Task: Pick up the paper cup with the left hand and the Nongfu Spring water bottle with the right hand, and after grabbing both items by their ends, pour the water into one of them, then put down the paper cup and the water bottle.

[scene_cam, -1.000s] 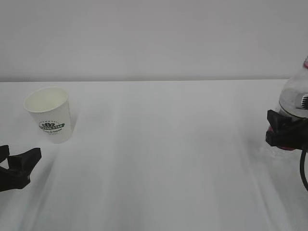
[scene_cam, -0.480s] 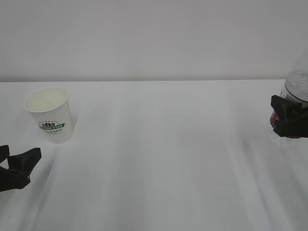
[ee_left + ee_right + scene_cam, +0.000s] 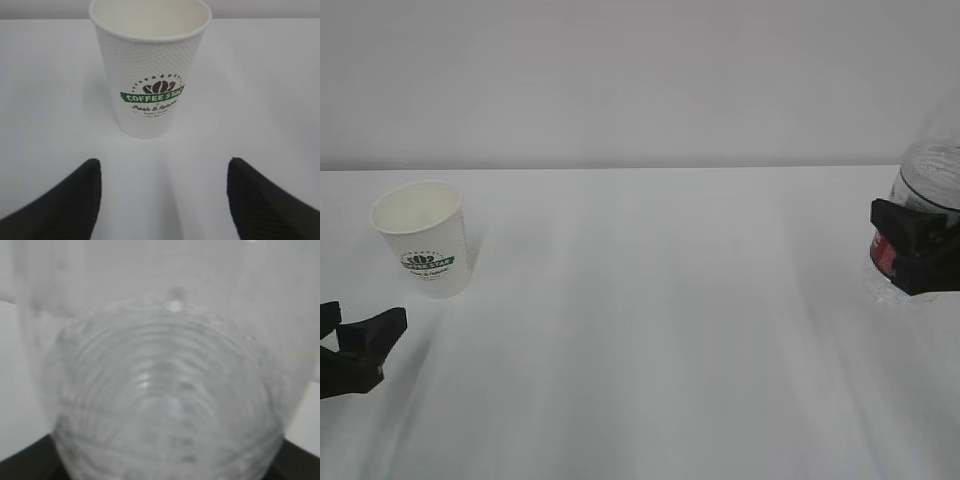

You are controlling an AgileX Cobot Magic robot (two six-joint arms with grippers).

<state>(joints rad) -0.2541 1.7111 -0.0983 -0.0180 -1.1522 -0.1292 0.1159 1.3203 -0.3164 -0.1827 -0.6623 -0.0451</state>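
White surface [image 3: 650, 330] spans the frame. At right edge, the Nongfu Spring water bottle [image 3: 930, 190] sits clamped in the right end effector [image 3: 912, 258], gripped low on its body, presumably so it can tip for pouring. At left, the paper cup [image 3: 422, 238] stands upright, untouched; the left end effector [image 3: 350, 345], fingers apart, waits just below it, aligned to close.

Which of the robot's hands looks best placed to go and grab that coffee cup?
The left. Its open gripper sits just in front of the upright paper cup, fingers spread wider than the cup. The right gripper is far across the table, already around the water bottle.
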